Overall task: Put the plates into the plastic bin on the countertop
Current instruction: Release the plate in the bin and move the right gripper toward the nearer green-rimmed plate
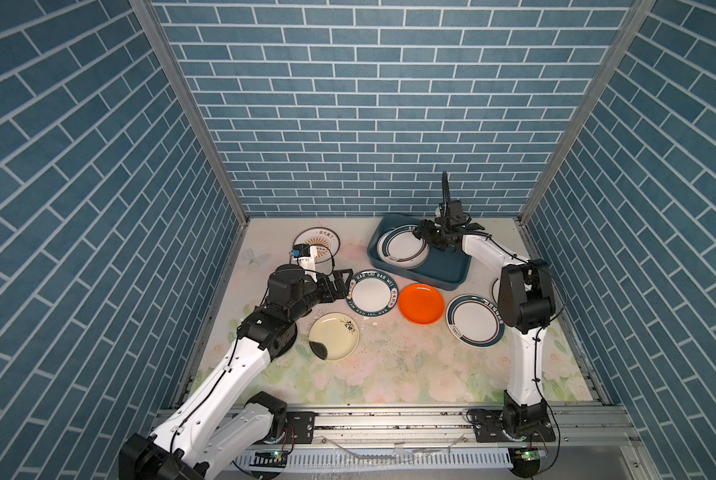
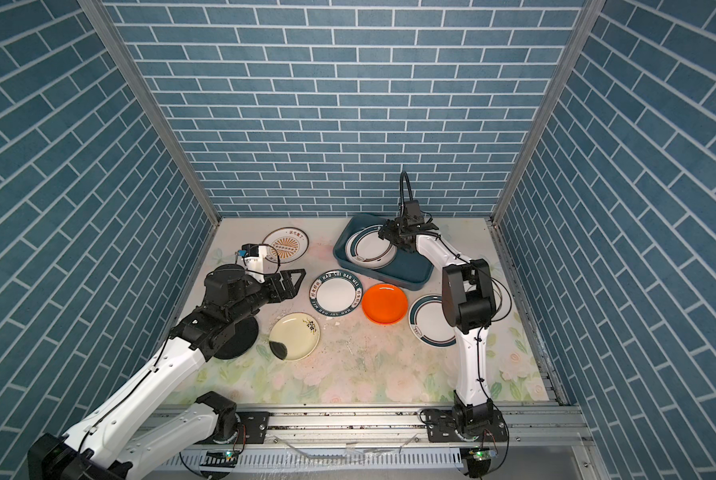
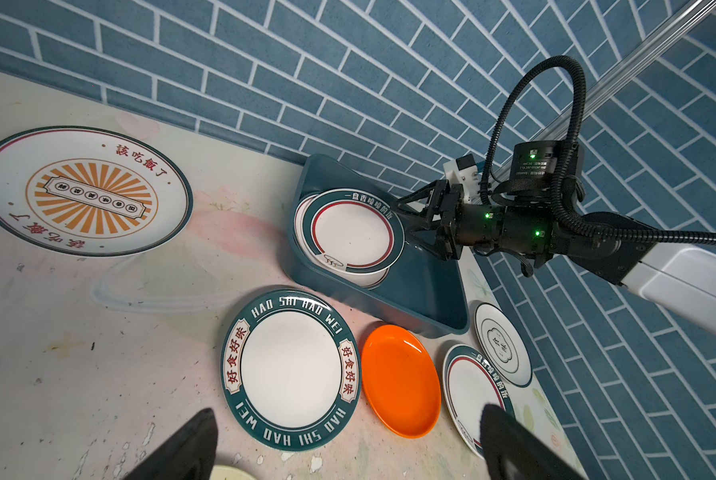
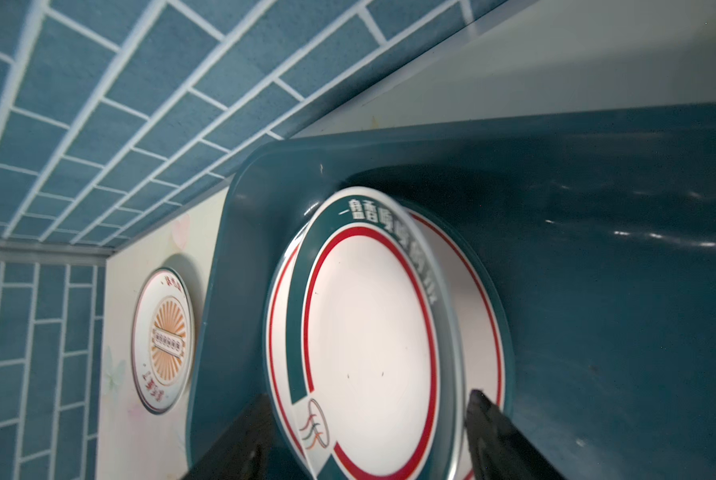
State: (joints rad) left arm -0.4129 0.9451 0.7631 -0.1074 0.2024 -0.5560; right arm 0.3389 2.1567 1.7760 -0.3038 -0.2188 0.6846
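Note:
The dark teal plastic bin (image 1: 445, 272) stands at the back right of the countertop (image 1: 389, 374). Two teal-rimmed plates are stacked in it, the top one (image 4: 369, 324) tilted and blurred. My right gripper (image 4: 369, 395) hovers over that plate's edge, open, its fingers either side of the rim and apart from it. My left gripper (image 3: 348, 409) is open just left of the lettered plate (image 1: 372, 293), holding nothing. Also on the countertop are an orange plate (image 1: 421, 303), a teal-rimmed plate (image 1: 474, 320), a cream plate (image 1: 334, 336), a sunburst plate (image 1: 317, 241) and a clover plate (image 3: 502, 345).
A black plate (image 2: 240, 336) lies partly under the left arm's forearm. Blue brick walls close in the back and both sides. The right arm's upright link (image 1: 524, 299) hides most of the clover plate in both top views. A metal rail (image 1: 389, 419) runs along the front.

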